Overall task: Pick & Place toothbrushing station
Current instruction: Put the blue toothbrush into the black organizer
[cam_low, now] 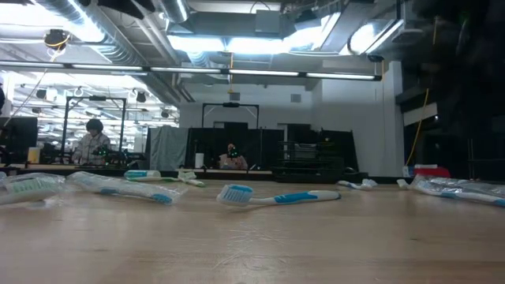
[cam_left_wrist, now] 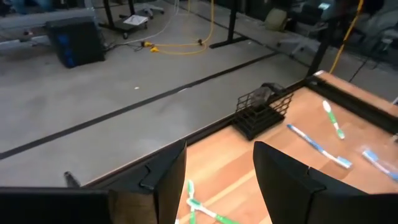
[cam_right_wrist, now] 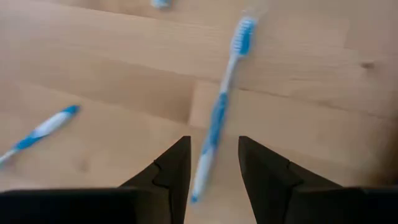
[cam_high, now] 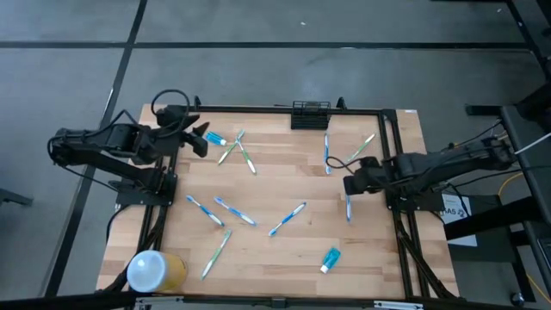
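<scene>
While toothbrushes (cam_high: 234,211) litter wooden table (cam_high: 284,258) | both jaws spread | person (cam_low: 92,142) behind

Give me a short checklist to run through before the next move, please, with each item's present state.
1. Black rack upright at the table's far edge: ok.
2. Left gripper empty, fingers apart: ok.
3. Right gripper fingers apart, with the blue toothbrush lying between them on the wood: ok.
4. Toothbrush already gripped: not ok, it lies free.
5. Rack slots free: cannot tell.
6. Yellow cylinder away from both arms, at the near left corner: ok.
</scene>
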{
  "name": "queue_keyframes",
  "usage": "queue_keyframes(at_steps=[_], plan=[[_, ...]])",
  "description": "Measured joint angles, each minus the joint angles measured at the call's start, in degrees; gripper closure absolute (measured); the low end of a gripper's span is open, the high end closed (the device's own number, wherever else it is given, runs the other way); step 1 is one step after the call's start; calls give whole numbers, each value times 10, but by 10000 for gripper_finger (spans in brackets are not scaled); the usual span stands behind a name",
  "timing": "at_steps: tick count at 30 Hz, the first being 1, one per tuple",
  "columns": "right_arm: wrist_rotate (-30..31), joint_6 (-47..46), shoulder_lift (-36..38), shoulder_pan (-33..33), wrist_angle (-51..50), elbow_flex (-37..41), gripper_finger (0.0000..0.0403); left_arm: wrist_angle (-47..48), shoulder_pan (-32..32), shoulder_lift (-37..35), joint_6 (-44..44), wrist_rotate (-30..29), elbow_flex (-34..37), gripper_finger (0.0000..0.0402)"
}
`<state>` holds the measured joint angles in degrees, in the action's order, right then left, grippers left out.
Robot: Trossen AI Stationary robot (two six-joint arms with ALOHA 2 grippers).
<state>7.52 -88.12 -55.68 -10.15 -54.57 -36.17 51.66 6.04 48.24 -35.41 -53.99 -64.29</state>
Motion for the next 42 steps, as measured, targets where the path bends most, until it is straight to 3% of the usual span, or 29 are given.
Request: queue_keyframes(at_steps=[12, 28, 36, 42], plan=[[1, 100, -86, 70, 77, 42, 264, -114, 0, -6, 96, 41, 2, 219], [25, 204, -188, 183, 194, 49, 217, -200, 0, -5, 142, 61, 2, 219], [28, 223, -222, 188, 215, 49, 257, -202, 0, -5, 142, 61, 2, 219], [39, 224, -224, 184, 219, 49, 324, -202, 0, -8, 142, 61, 2, 219]])
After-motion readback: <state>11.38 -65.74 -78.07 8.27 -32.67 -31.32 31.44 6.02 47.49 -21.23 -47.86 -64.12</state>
